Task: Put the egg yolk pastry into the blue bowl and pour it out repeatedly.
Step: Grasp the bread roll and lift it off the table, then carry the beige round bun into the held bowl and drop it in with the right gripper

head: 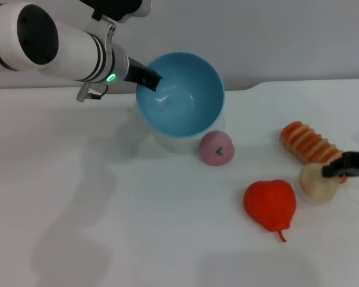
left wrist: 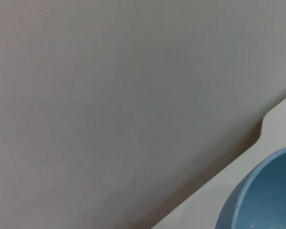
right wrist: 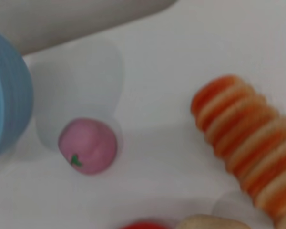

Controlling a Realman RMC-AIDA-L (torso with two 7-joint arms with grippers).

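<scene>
The blue bowl (head: 179, 95) is held off the table, tilted with its mouth toward me, and its inside is empty. My left gripper (head: 148, 79) is shut on its far-left rim. The bowl's edge also shows in the left wrist view (left wrist: 262, 200) and the right wrist view (right wrist: 5, 95). The egg yolk pastry (head: 316, 184) is held off the table by my right gripper at the right, apart from the bowl. My right gripper (head: 332, 170) reaches in from the right edge and is at the pastry's upper right side. The pastry's top shows in the right wrist view (right wrist: 209, 223).
A pink ball with a green mark (head: 216, 147) lies just below the bowl and shows in the right wrist view (right wrist: 88, 145). An orange-striped bread roll (head: 308, 143) lies behind the pastry. A red fruit (head: 270, 203) lies to its left. The white table (head: 78, 197) ends at a grey wall.
</scene>
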